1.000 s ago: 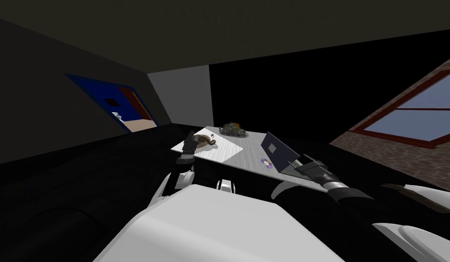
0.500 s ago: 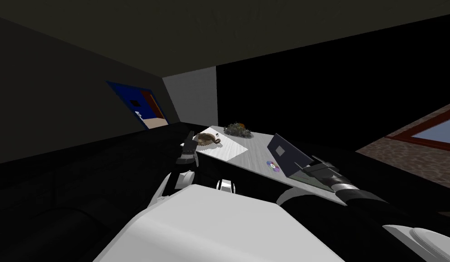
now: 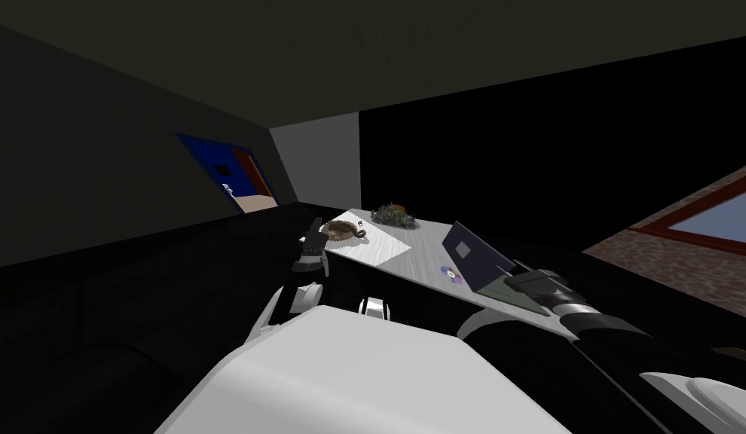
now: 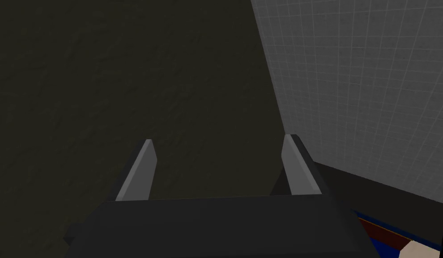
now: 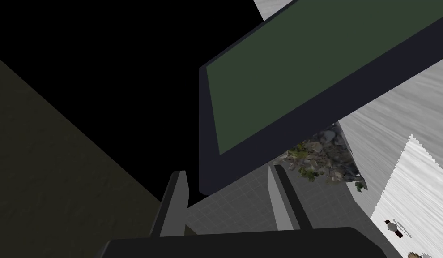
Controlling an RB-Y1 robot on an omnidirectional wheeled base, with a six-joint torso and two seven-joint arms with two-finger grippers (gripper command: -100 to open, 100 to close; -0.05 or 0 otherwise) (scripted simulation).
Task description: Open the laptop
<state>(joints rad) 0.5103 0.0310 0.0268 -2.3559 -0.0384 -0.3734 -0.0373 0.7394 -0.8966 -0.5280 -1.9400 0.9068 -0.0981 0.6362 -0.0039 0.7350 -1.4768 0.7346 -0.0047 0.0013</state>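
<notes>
The grey desk [image 3: 409,249] runs ahead of both tools; at its end beside my right tool [image 3: 521,270] the laptop [image 3: 475,258] stands part open, its long hinge line flat on the desk and running away from me, its greenish screen [image 5: 314,71] turned toward that tool, its dark back toward the left one; a patch of bright light lies beyond the lid on the left tool's side, with a greenish heap [image 3: 394,215] past it; the right tool is narrowed onto the lid's free corner, a blade [image 5: 173,201] at either side; my left tool [image 3: 313,230] hangs off the desk's other end, well apart from the laptop, blades [image 4: 140,174] spread wide; a small disc [image 3: 451,273] sits just behind the lid. I judge only the right arm is placed for this: the lid must swing away from it about the hinge, and the disc lies under that arc.
</notes>
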